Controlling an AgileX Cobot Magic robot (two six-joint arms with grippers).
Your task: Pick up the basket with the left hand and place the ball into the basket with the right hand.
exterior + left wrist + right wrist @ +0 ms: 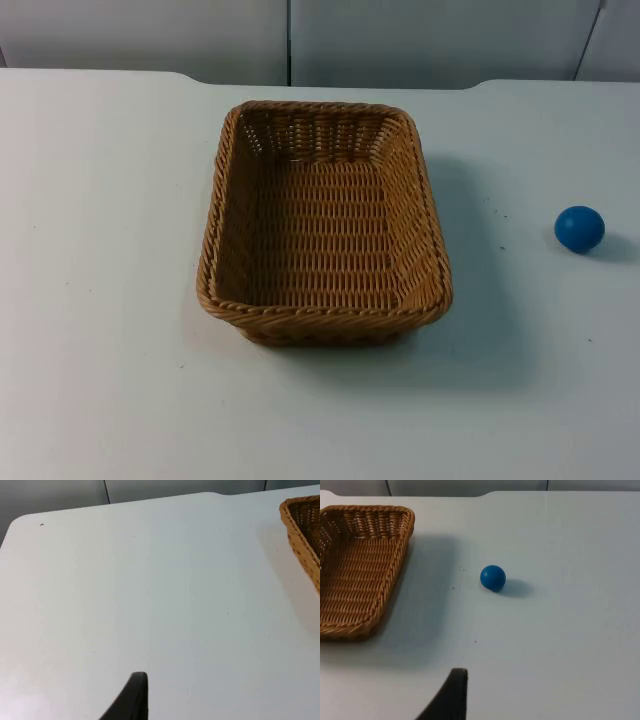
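Your left end effector (131, 700) hangs over bare white desk (150, 590), and with one black fingertip in its wrist view you cannot tell whether it is released or clenched. Ahead of it and well off to one side sits the basket (301, 535), with a stretch of desk between; the frame edge cuts it off, so you see just one corner of its woven rim. Your right end effector (449, 695) also hangs above the desk, away from everything, and again a single fingertip leaves its state impossible to judge. Ahead of that fingertip, well apart from it, the blue ball (493, 577) rests on the desk with a small shadow beside it. The basket lies to the side of the ball, not touching it; its far end runs out of that wrist view. From the top view, the basket (325, 222) stands upright on the desk and holds nothing, while the ball (579, 228) lies outside it, well clear of its rim.
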